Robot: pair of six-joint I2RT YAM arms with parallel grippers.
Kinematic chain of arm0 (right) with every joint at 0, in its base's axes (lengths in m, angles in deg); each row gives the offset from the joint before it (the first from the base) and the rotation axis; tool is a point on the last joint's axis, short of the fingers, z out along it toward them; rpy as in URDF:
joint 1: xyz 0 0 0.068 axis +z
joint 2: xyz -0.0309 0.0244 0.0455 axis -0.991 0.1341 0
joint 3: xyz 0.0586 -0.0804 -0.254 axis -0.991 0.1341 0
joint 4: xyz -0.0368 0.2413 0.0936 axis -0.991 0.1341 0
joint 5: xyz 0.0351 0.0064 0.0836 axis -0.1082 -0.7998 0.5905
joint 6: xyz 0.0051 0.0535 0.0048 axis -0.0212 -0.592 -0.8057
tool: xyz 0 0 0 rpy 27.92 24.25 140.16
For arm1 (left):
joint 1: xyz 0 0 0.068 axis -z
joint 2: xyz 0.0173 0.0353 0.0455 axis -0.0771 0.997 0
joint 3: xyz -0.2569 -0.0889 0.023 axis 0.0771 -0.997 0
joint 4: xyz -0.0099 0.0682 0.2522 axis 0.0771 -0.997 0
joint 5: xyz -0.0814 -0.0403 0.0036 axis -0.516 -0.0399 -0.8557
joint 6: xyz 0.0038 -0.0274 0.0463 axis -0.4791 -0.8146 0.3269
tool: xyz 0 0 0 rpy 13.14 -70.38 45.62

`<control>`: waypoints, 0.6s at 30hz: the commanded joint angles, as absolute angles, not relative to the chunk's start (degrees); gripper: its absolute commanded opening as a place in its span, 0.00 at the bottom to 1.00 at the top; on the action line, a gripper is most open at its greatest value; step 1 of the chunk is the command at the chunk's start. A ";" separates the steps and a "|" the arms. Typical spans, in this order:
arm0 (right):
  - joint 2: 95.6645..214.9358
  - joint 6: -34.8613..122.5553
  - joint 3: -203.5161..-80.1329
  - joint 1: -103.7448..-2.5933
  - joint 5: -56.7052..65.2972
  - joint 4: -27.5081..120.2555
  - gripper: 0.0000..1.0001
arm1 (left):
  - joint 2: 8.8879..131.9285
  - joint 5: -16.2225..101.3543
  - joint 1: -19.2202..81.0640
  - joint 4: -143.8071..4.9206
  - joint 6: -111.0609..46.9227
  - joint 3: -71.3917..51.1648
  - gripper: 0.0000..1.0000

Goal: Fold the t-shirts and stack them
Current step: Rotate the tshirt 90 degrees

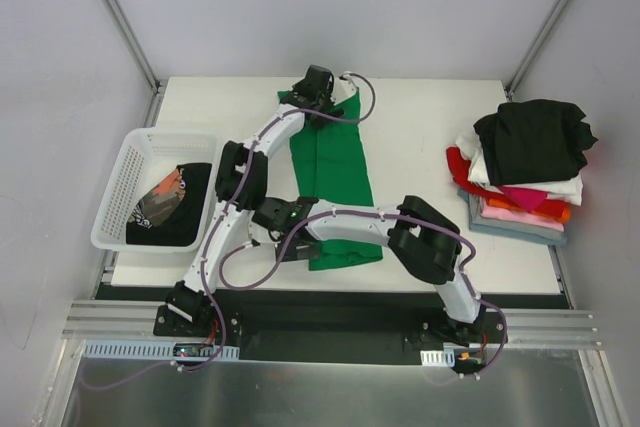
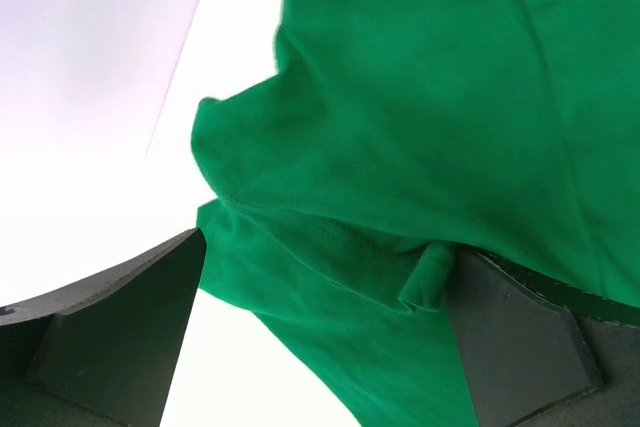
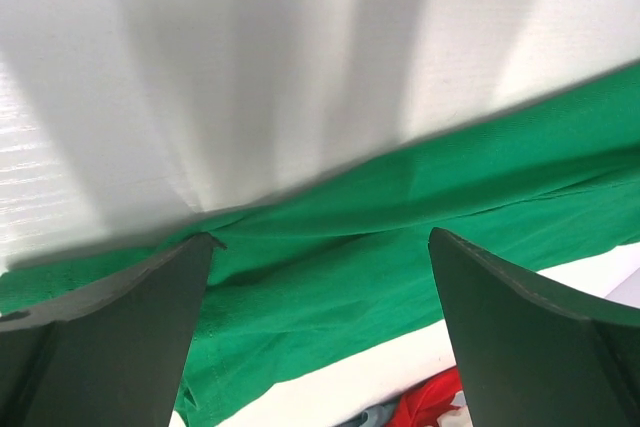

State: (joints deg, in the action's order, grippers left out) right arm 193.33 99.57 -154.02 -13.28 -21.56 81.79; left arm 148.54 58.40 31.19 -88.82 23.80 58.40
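At the middle of the white surface [image 1: 425,122], the plain bright green cloth t-shirt [image 1: 335,172] lies folded into 1 long strip. The left jaws stand spread wide at its far end, with bunched green cloth between them. The right jaws stand spread wide over its near left corner. 1 mixed-colour stack of folded cloth t-shirts [image 1: 525,167] sits at the right edge.

Green t-shirt [image 1: 335,162] near end partly hidden under right arm [image 1: 350,219]

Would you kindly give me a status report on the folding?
Left gripper open at far end of green t-shirt; right gripper open at near end. No obstruction seen.
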 commanded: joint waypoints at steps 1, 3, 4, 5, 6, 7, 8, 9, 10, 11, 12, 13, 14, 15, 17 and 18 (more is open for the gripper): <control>198.84 97.33 -158.82 -9.61 -13.45 78.38 0.96 | 149.43 56.19 32.72 -85.52 24.34 59.75 0.99; 199.81 97.51 -160.31 -9.26 -13.45 78.74 0.97 | 148.82 56.19 32.72 -85.43 23.99 59.31 0.99; 200.08 97.59 -160.76 -9.17 -13.54 78.82 0.96 | 148.55 55.93 32.72 -85.35 23.81 59.14 0.99; 200.25 97.77 -160.93 -9.26 -13.54 78.91 0.96 | 148.20 55.75 32.64 -85.35 23.72 58.96 0.99; 200.34 97.68 -161.28 -9.17 -13.54 78.91 0.96 | 147.59 55.40 32.46 -85.35 23.28 58.78 0.99; 200.86 97.68 -162.07 -9.08 -13.45 79.09 0.97 | 147.32 54.79 32.37 -85.26 23.19 58.78 0.99; 201.13 97.68 -162.51 -9.00 -13.37 79.26 0.97 | 146.79 54.35 32.11 -85.17 23.02 58.78 0.99; 201.39 97.77 -162.87 -8.82 -13.54 79.53 0.96 | 146.44 53.65 32.11 -85.17 22.76 58.61 0.99; 201.83 97.77 -163.57 -8.73 -13.63 79.70 0.97 | 146.00 53.20 31.85 -85.08 22.58 58.43 0.99; 201.92 97.68 -163.66 -8.47 -13.80 79.70 0.96 | 145.48 52.33 31.76 -85.00 22.32 58.34 0.99; 201.92 97.77 -163.75 -8.38 -13.80 79.70 0.96 | 145.04 52.15 31.67 -84.91 21.97 58.08 0.99; 201.92 97.68 -163.75 -8.38 -13.89 79.70 0.96 | 144.77 51.88 31.58 -84.91 21.61 57.82 0.99; 201.84 97.68 -163.75 -8.29 -13.98 79.62 0.96 | 144.25 51.36 31.49 -84.91 21.44 57.64 0.99; 201.84 97.68 -163.75 -8.29 -14.15 79.62 0.96 | 143.98 51.35 31.58 -84.91 21.09 57.38 0.99; 201.57 97.77 -163.75 -8.29 -14.94 79.44 0.97 | 143.19 51.44 31.58 -84.82 20.73 57.29 0.99; 201.49 97.77 -163.66 -8.29 -15.56 79.35 0.96 | 142.84 51.70 31.49 -84.73 20.56 57.29 0.99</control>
